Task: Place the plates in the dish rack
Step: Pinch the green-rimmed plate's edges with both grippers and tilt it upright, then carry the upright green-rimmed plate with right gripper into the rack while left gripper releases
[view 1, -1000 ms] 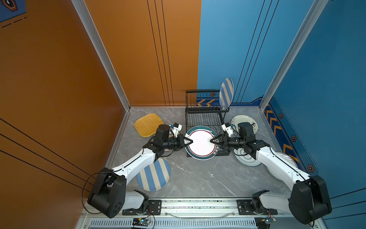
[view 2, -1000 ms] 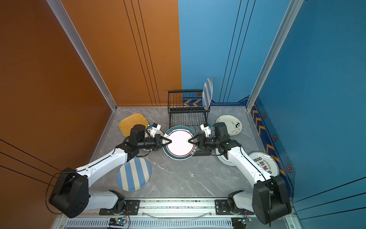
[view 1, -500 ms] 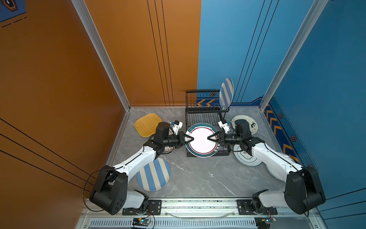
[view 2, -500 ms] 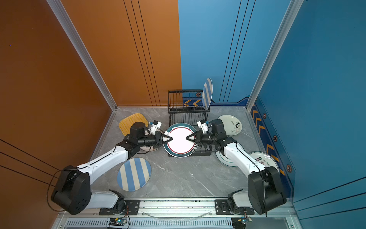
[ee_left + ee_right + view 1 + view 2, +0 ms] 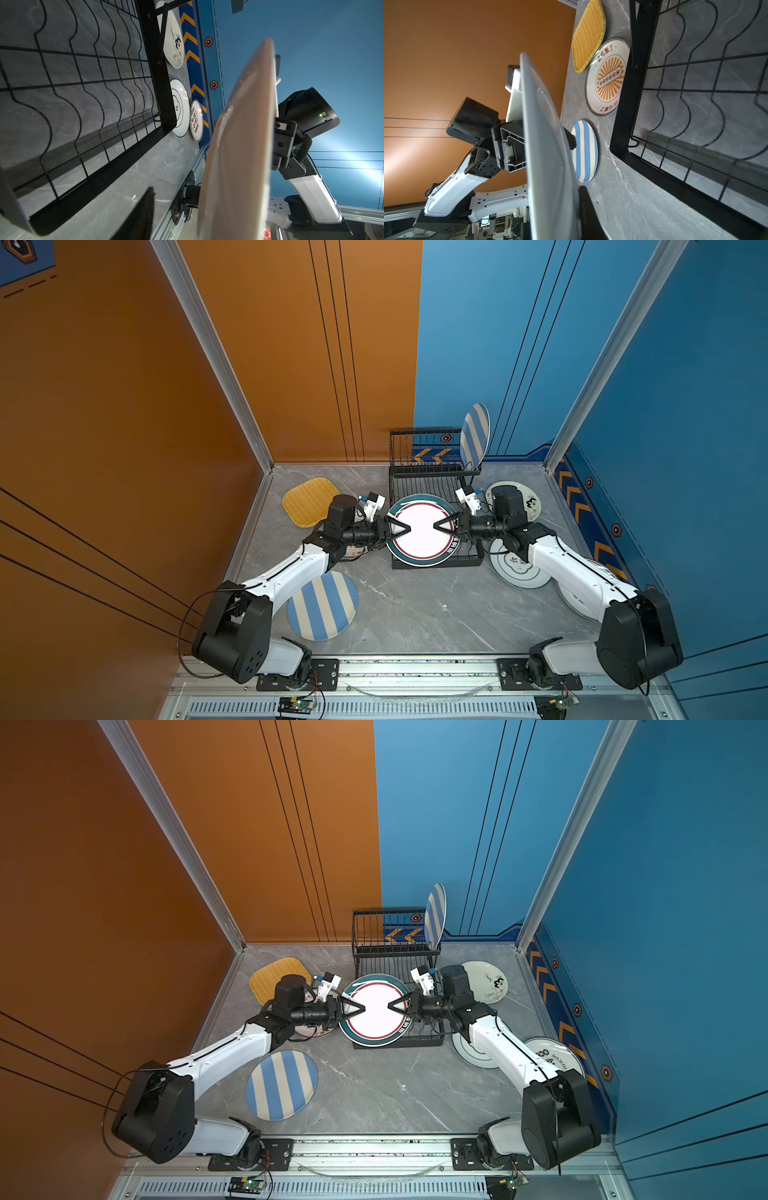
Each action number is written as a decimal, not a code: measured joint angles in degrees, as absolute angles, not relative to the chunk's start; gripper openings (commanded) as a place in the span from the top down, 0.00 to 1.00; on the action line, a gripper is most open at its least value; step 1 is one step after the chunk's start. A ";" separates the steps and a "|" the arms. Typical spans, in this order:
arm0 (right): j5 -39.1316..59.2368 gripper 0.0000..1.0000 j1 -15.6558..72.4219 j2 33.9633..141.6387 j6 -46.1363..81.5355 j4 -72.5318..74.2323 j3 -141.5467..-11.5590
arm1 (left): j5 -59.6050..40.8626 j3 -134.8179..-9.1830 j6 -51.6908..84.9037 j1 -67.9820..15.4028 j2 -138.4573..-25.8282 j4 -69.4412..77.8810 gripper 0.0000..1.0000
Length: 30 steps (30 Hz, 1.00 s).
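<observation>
While right jaws clamp the teal-rimmed, red-ringed plate, left jaws stand open.

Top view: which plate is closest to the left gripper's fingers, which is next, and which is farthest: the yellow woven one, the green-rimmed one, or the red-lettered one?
1. green-rimmed plate: right at the left gripper, in the middle.
2. yellow woven plate: lying flat on the left side, beside the left arm's wrist.
3. red-lettered plate: far over on the right side.

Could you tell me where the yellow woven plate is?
In both top views, the yellow woven plate lies flat on the table, left of the dish rack.
</observation>
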State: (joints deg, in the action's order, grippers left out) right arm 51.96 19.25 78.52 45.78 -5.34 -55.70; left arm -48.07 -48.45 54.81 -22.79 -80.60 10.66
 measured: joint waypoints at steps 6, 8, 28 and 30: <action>41.10 1.00 19.11 75.77 38.59 -19.11 -61.84 | -46.33 -51.18 49.21 -21.34 -80.60 2.55 0.18; 35.90 1.00 19.44 74.85 35.83 -24.69 -65.04 | -45.34 -52.62 47.48 -20.62 -80.60 0.03 0.15; -14.90 1.00 31.40 84.14 21.71 -48.53 -106.28 | -31.20 -59.90 36.34 -19.18 -80.73 -16.62 0.07; -18.44 1.00 31.75 87.37 19.86 -48.45 -109.97 | -30.61 -59.90 36.01 -19.18 -80.75 -16.84 0.07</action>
